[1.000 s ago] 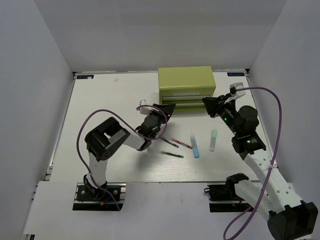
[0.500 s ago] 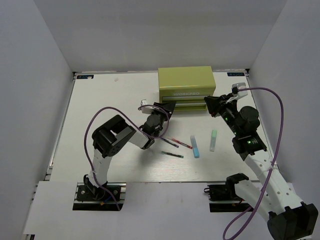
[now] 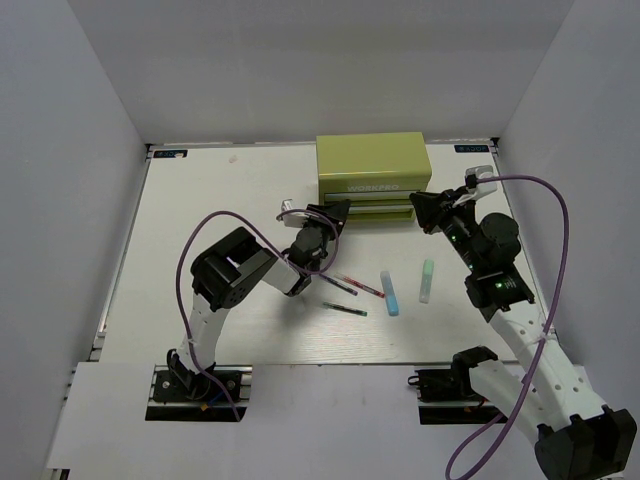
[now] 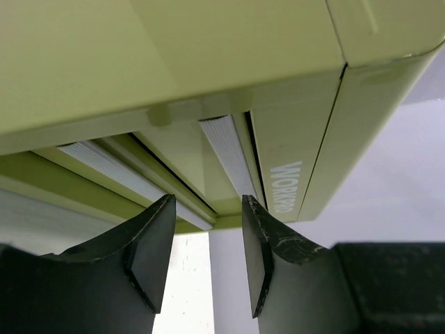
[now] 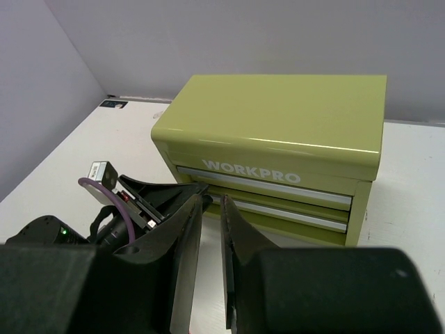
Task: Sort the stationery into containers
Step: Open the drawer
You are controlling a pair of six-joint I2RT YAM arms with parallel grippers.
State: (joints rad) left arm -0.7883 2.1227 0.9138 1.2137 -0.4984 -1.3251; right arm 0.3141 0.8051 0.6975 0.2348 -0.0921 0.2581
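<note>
Yellow-green sheet metal forms the boxy WORKPRO tool chest point(image 3: 372, 170); its two shallow drawers appear shut. A silver drawer pull point(image 4: 226, 156) should be caught squarely and drawn straight out. The left gripper point(image 4: 208, 257) is levelled at the chest's left front corner, jaws parted and empty. The right gripper point(image 5: 212, 209) is poised near the right front, narrowly parted and empty. A chunky light blue marker point(image 3: 390, 293) and a thin red pen point(image 3: 362, 287) are left on the white table point(image 3: 220, 200).

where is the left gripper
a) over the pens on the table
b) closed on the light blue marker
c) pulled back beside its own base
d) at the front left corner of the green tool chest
d: in the overhead view the left gripper is at the front left corner of the tool chest, and its wrist view shows the drawer fronts just ahead of its open, empty jaws.
</note>
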